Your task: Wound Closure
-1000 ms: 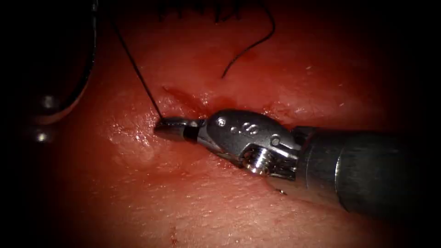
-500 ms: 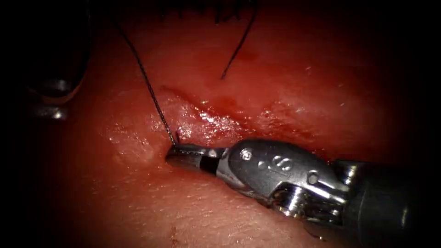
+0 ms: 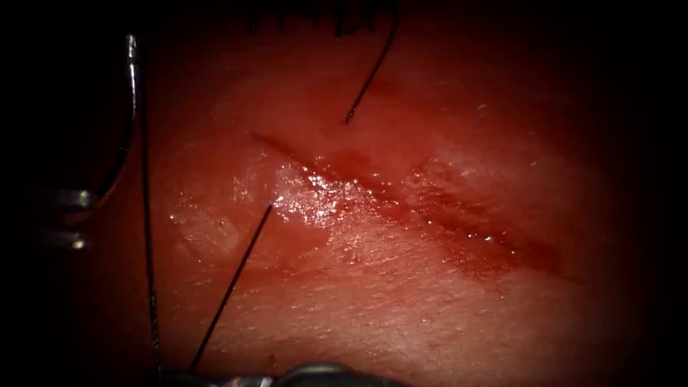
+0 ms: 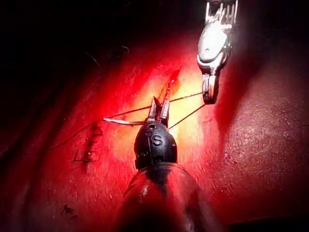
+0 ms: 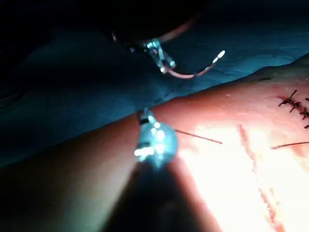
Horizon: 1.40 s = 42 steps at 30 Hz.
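Holding the curved needle point(image 4: 126, 121) clear of the tissue point(image 3: 401, 301), the left hand point(image 4: 159, 107) sits closed on it left of the cut point(image 3: 401, 204). At the endoscope view's lower edge, the right hand point(image 3: 215, 378) grips the thread point(image 3: 233, 283) running from the cut's left end. A hard pull could tear the thread through the tissue.

Blue-green sheet point(image 5: 72, 82), flat and faintly creased, dim in shadow, darker toward its far edge
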Each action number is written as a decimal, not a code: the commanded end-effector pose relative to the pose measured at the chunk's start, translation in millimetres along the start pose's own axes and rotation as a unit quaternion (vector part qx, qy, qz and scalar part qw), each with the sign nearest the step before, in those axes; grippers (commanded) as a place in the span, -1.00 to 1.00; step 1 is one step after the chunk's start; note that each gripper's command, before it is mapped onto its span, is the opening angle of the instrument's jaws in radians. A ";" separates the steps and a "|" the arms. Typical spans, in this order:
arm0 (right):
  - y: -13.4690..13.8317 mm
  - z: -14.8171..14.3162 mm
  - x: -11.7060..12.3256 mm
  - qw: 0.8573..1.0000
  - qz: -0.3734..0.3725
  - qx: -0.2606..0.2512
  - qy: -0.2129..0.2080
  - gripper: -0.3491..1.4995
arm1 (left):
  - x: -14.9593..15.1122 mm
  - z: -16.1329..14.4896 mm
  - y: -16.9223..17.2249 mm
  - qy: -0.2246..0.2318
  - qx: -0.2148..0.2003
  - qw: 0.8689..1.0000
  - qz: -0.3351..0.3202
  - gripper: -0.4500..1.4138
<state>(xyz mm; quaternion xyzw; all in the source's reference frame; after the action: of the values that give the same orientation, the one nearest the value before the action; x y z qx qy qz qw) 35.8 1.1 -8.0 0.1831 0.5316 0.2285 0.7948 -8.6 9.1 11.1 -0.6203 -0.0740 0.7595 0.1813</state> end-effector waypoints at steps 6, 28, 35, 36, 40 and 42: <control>4.3 0.0 -0.5 0.998 -0.054 0.015 0.034 0.64 | -0.8 -1.9 -1.2 -0.012 0.015 1.000 -0.003 -1.00; 13.0 5.4 -9.4 0.990 -0.127 -0.049 -0.022 0.42 | -3.4 -2.4 -3.3 -0.031 0.053 0.998 -0.012 -1.00; 15.0 7.3 -10.5 0.987 -0.139 -0.072 -0.029 0.38 | -3.6 -2.1 -3.1 -0.029 0.052 0.998 -0.013 -1.00; 15.2 7.3 -10.8 0.986 -0.139 -0.082 -0.032 0.36 | -3.6 -2.1 -3.1 -0.031 0.051 0.998 -0.013 -1.00; 15.6 7.1 -11.7 0.983 -0.143 -0.104 -0.040 -0.97 | -3.6 -2.1 -3.1 -0.031 0.051 0.998 -0.013 -1.00; 15.6 6.7 -11.8 0.983 -0.147 -0.099 -0.041 -1.00 | -3.6 -2.1 -3.1 -0.031 0.051 0.998 -0.013 -1.00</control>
<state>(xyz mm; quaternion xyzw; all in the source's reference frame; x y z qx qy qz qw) 35.1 7.3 11.3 0.0305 0.4938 0.1542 0.8553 -4.9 10.4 14.4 -0.5855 -0.0488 0.7786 0.2205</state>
